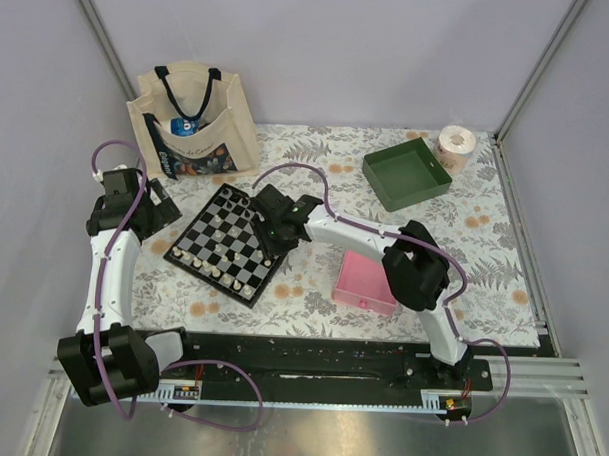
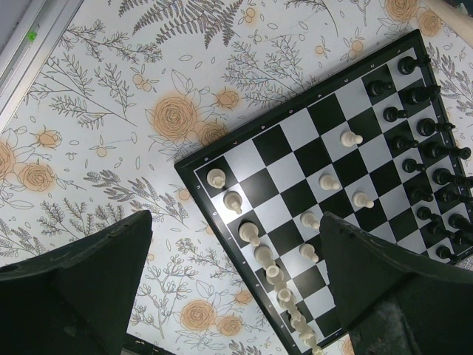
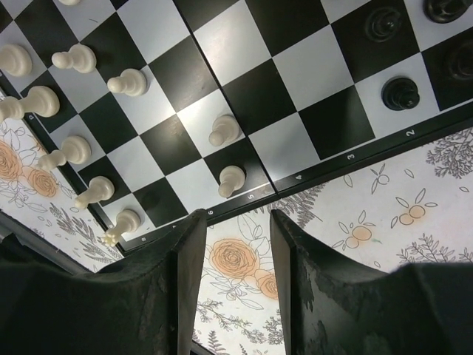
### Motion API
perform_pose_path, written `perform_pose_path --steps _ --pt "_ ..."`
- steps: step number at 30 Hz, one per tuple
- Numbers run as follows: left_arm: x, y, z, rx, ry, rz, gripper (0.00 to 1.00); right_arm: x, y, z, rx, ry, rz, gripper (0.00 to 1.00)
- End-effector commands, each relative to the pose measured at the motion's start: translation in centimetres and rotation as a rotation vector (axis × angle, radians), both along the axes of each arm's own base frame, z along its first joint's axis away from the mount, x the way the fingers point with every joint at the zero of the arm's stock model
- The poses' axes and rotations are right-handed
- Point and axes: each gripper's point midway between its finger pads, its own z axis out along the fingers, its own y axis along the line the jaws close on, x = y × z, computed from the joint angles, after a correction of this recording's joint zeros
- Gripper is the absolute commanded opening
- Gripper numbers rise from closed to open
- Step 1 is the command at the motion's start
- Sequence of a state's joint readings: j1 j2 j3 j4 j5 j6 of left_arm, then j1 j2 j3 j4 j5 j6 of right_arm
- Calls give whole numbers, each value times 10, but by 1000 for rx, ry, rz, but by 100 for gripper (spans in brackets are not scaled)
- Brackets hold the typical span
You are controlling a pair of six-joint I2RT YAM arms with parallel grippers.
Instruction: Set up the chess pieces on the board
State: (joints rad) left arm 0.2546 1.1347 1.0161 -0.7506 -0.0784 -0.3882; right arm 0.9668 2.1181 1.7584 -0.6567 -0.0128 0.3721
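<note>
Cloth shows through the gap of the right gripper [image 3: 236, 216]: its jaws stand partly apart and pinch nothing. That narrow spread probably suits men this small. It hangs over the rim of the board [image 3: 355, 159], on the side facing the table's right edge, and just beyond its tips stand two white pawns [image 3: 231, 180] on neighbouring squares next to that rim. They stand apart from the white pieces [image 3: 74, 151] that crowd the board's near edge, so I judge one of them the likely next pick. The black pieces [image 3: 400, 92] stand along the opposite edge.

The left gripper [image 2: 235, 218] is spread wide and empty, hanging near the board's left corner, probably held back so the arms do not cross.

The board lies on the left half of the table [image 1: 317, 148], turned cornerwise to its edges.
</note>
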Motion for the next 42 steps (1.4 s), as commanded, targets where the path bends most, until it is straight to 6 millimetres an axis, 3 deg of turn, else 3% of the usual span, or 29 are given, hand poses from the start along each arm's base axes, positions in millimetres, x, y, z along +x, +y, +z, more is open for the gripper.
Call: perform_pose_path --steps 1,34,42 --pt "10 2 13 9 -47 -17 99 2 18 14 46 -7 10 48" --pt "11 0 12 6 -43 -23 99 -3 24 -18 1 59 52 40" --pt "11 2 12 8 -41 -20 99 -2 24 -17 3 47 57 30"
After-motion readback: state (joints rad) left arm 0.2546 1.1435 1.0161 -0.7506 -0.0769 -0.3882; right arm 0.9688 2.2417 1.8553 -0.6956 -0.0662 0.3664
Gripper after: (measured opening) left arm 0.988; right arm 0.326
